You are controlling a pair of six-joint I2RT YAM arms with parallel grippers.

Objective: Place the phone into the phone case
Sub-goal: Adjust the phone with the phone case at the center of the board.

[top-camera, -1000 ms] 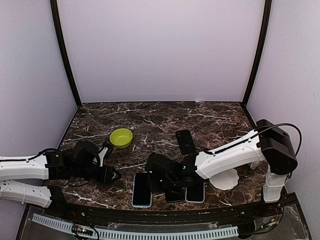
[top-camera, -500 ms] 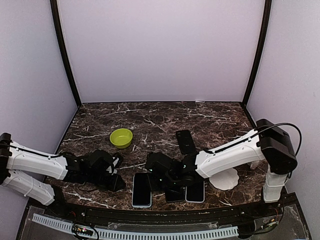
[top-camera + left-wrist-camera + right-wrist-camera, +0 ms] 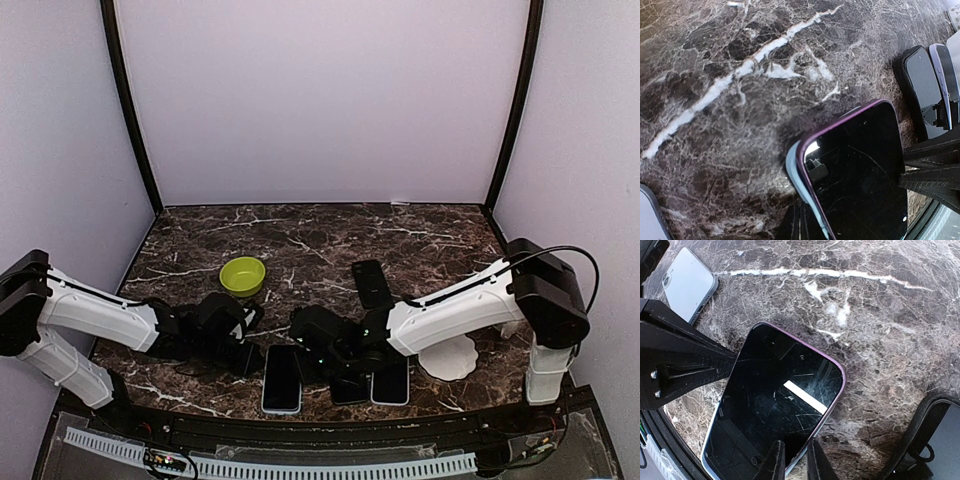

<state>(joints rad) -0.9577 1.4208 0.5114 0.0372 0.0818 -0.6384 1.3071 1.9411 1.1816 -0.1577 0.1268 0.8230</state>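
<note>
The phone (image 3: pixel 282 378), black-screened with a purple rim, lies face up in a light blue phone case (image 3: pixel 792 167) near the table's front edge. My left gripper (image 3: pixel 252 360) is low on the table at the phone's left side. In the left wrist view its fingers (image 3: pixel 801 215) are shut together and touch the case's edge. My right gripper (image 3: pixel 308 352) is at the phone's right side. Its fingertips (image 3: pixel 775 452) stand a narrow gap apart and straddle the phone's (image 3: pixel 775 405) rim, one over the screen, one over the table.
Beside the phone lie a black phone (image 3: pixel 350 388) and a pale purple one (image 3: pixel 391 383). A black case (image 3: pixel 372 283) lies mid-table, a green bowl (image 3: pixel 243 275) back left, a white object (image 3: pixel 452 358) on the right. A grey phone (image 3: pixel 690 282) lies face down by the left arm.
My left arm has moved a little to the right, to the phone's left edge and its jaws have closed. The right gripper's jaws have narrowed at the phone's right edge.
</note>
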